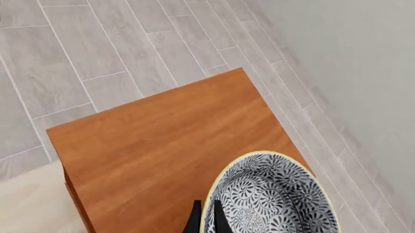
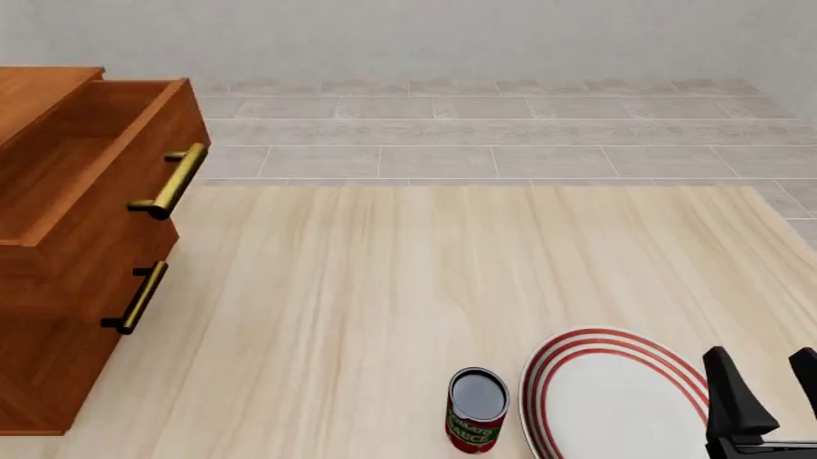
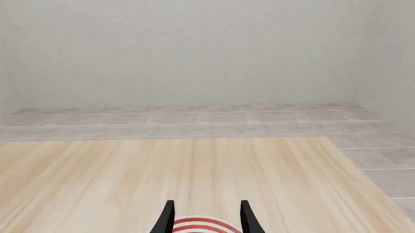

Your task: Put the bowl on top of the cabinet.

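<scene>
- Here, in the left wrist view, the bowl [image 1: 275, 196] is seen above the flat reddish-brown top of the cabinet [image 1: 162, 145], near one of its corners; whether the bowl rests on the wood or is held just over it cannot be told.
- The left gripper [image 1: 206, 218] is clamped on the bowl's thin yellowish rim, with one dark finger outside the wall and the other inside it.
- The bowl's dense dark floral pattern is shown on its inner surface, and its lower part is cut off by the frame.
- Grey floor tiles [image 1: 116, 43] and a pale wall are seen beyond the cabinet's top.
- In the front view, the cabinet [image 2: 77, 239] stands at the table's left side, its upper drawer pulled out and brass bar handles [image 2: 170, 182] fixed to its front.
- Neither the bowl nor the left gripper is shown in the front view.
- The right gripper [image 2: 770, 387] is held low at the near right of the light wooden table [image 2: 383, 287], its fingers spread apart and nothing between them.
- Just beside it lies a flat white plate with red rings [image 2: 613, 397], whose edge is also seen between the fingers in the right wrist view.
- A small can [image 2: 477, 409] stands upright just left of the plate.
</scene>
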You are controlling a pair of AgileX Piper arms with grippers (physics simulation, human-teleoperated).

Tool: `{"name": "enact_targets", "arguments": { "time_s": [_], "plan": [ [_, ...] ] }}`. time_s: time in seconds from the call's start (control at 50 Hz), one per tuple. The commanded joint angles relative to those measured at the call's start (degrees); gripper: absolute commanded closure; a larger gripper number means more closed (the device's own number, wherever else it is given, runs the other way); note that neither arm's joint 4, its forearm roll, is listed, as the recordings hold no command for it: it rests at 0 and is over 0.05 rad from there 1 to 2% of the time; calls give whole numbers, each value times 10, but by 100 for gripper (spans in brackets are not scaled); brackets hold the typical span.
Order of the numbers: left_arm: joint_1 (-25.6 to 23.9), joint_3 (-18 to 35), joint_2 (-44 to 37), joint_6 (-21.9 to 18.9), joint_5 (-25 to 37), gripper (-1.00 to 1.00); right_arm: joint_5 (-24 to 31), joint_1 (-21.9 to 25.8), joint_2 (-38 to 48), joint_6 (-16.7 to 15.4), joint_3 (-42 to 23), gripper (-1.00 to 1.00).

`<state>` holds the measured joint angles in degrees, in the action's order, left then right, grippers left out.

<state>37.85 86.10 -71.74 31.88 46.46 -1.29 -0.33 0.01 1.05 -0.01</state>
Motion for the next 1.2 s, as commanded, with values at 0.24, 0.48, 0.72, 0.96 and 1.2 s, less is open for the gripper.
{"name": "enact_targets", "arguments": {
  "time_s": [0.24,0.48,0.72,0.96,1.2],
  "plan": [
    [0,-24,-8,4,-22,100,1,0,0,-1,0,-100],
    [-4,-35,-6,8,-27,100,2,1,0,-3,0,-100],
    [-5,-42,-5,12,-33,100,2,2,0,-4,0,-100],
    [-8,-45,-4,13,-34,100,2,2,0,-5,0,-100],
    [-14,-57,-3,24,-44,100,3,3,0,-7,0,-100]
  ]
}}
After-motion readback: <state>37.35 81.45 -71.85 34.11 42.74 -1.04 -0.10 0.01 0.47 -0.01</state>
